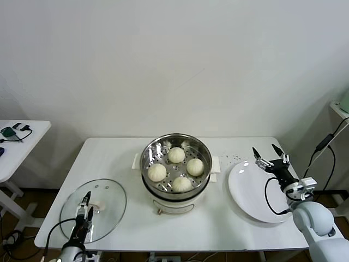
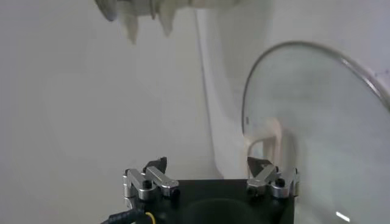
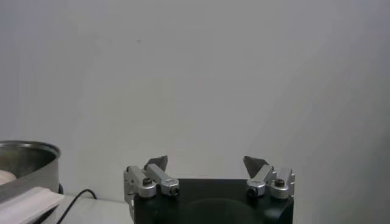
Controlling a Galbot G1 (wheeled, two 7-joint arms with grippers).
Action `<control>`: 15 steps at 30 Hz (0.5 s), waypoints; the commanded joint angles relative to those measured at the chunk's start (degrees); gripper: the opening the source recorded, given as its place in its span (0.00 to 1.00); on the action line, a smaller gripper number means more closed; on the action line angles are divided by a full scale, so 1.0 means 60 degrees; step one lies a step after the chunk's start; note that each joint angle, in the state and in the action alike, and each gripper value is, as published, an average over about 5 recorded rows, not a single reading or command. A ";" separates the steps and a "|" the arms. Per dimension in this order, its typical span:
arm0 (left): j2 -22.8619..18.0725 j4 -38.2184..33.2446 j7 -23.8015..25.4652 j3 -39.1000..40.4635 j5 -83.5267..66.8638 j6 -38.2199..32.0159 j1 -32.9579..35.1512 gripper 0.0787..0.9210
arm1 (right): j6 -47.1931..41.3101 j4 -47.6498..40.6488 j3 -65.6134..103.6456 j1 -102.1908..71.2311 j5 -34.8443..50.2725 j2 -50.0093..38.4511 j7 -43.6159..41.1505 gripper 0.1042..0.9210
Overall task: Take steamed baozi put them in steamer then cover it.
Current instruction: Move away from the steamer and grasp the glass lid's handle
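No readable text, label, brand, number or sign anywhere in the three views.

Black claws (image 1: 271, 153), seemingly silver-hinged

Bright, even light; soft shadows.
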 commanded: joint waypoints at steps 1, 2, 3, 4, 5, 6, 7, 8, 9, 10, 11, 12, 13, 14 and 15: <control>0.0123 0.1344 -0.0583 -0.0521 0.0768 -0.0734 -0.0988 0.88 | -0.0099 0.0043 0.0401 -0.0292 -0.0169 0.0229 -0.0088 0.88; 0.0150 0.1429 -0.0616 -0.0517 0.0729 -0.0783 -0.1077 0.88 | -0.0098 0.0045 0.0417 -0.0319 -0.0182 0.0223 -0.0101 0.88; 0.0175 0.1518 -0.0644 -0.0500 0.0686 -0.0810 -0.1165 0.88 | -0.0098 0.0052 0.0434 -0.0344 -0.0197 0.0216 -0.0112 0.88; 0.0188 0.1595 -0.0673 -0.0482 0.0660 -0.0831 -0.1242 0.88 | -0.0100 0.0060 0.0449 -0.0364 -0.0211 0.0208 -0.0122 0.88; 0.0200 0.1684 -0.0701 -0.0461 0.0630 -0.0864 -0.1329 0.88 | -0.0104 0.0073 0.0469 -0.0385 -0.0225 0.0201 -0.0128 0.88; 0.0211 0.1764 -0.0730 -0.0440 0.0600 -0.0893 -0.1407 0.88 | -0.0108 0.0086 0.0487 -0.0402 -0.0237 0.0193 -0.0132 0.88; 0.0223 0.1827 -0.0757 -0.0419 0.0573 -0.0916 -0.1476 0.88 | -0.0112 0.0094 0.0499 -0.0414 -0.0250 0.0187 -0.0135 0.88; 0.0246 0.1885 -0.0786 -0.0386 0.0537 -0.0940 -0.1543 0.88 | -0.0113 0.0100 0.0510 -0.0425 -0.0274 0.0182 -0.0138 0.88; 0.0275 0.1941 -0.0823 -0.0346 0.0497 -0.0957 -0.1613 0.88 | -0.0112 0.0102 0.0520 -0.0434 -0.0298 0.0179 -0.0141 0.88; 0.0305 0.1993 -0.0869 -0.0304 0.0452 -0.0965 -0.1675 0.88 | -0.0111 0.0098 0.0525 -0.0439 -0.0323 0.0181 -0.0144 0.88; 0.0335 0.2044 -0.0918 -0.0258 0.0400 -0.0970 -0.1735 0.88 | -0.0108 0.0091 0.0531 -0.0443 -0.0348 0.0187 -0.0147 0.88; 0.0365 0.2111 -0.0971 -0.0211 0.0338 -0.0975 -0.1802 0.88 | -0.0106 0.0082 0.0537 -0.0446 -0.0375 0.0196 -0.0150 0.88; 0.0390 0.2191 -0.1023 -0.0172 0.0278 -0.0982 -0.1868 0.88 | -0.0106 0.0073 0.0543 -0.0447 -0.0390 0.0205 -0.0154 0.88; 0.0411 0.2290 -0.1081 -0.0141 0.0222 -0.0995 -0.1935 0.88 | -0.0105 0.0064 0.0547 -0.0451 -0.0410 0.0215 -0.0158 0.88; 0.0431 0.2409 -0.1149 -0.0115 0.0181 -0.1024 -0.2000 0.88 | -0.0100 0.0058 0.0551 -0.0457 -0.0435 0.0221 -0.0166 0.88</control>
